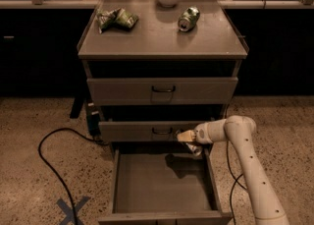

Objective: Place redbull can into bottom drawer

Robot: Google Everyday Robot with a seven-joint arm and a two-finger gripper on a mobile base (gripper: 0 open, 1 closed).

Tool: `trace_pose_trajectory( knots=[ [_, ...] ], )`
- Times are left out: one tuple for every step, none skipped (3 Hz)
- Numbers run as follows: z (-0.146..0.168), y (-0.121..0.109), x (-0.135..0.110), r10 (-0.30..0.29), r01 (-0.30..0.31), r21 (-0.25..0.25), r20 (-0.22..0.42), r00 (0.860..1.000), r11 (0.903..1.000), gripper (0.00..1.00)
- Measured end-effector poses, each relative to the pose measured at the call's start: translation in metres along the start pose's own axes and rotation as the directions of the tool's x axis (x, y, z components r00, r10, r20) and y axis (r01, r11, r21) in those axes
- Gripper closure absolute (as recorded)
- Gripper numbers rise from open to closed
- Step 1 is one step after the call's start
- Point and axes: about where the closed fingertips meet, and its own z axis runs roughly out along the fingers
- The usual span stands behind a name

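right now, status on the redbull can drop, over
gripper above bottom drawer, back right corner. redbull can held in the gripper. drawer open, nothing in the way.

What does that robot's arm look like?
The arm is a smooth cream-white tube with a bulbous rounded joint; a row of small dark dots shows along its lower segment. Its gripper, pale cream with a darker part beneath, is over the back right corner of the bottom drawer.

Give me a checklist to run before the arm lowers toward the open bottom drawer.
1. The bottom drawer pulled open: ok.
2. The gripper over the drawer's right rear part: ok.
3. Drawer floor below it bare: ok, only a shadow there.
4. Grip on the redbull can: ok.
5. Clearance from the middle drawer front: cannot tell.
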Motion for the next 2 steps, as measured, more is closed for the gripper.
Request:
trace_pose_trajectory(
  knots=[
    [0.047,-0.019,-0.002,0.0,0.001,-0.024,0.05,0.999,0.9997,1.0],
    [0.074,-0.036,0.012,0.041,-0.039,-0.036,0.081,0.996,0.9986,1.0]
  ],
)
